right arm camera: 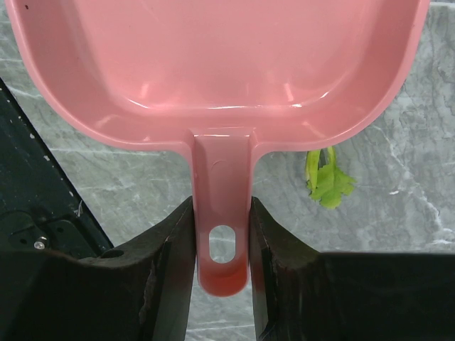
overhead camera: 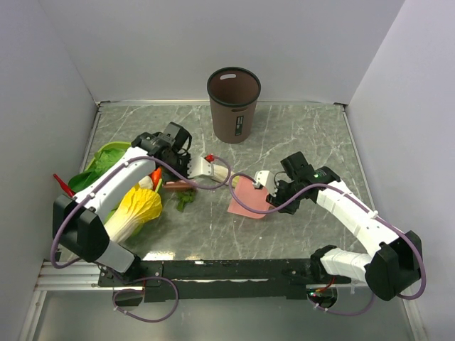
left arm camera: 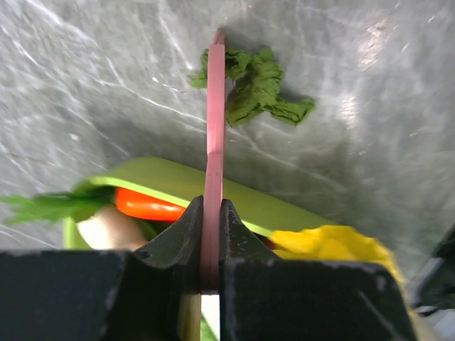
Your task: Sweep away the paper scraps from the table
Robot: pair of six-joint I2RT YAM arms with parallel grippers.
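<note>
Pink brush (left arm camera: pixel 214 106), clamped in left jaws, should next drag the paper scraps (left arm camera: pixel 259 89) toward the dustpan (right arm camera: pixel 213 64) the right jaws grip.

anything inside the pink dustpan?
Right wrist view: the pink plastic dustpan has a bare, glossy floor with nothing lying in it. Its front lip is cropped out of that view, so unseen.

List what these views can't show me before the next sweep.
- Right wrist view: the front lip of the dustpan is cut off by the top edge, so where it meets the table is unseen.
- Left wrist view: the pink tool in the left gripper shows only edge-on, so its shape and far end are unclear.
</note>
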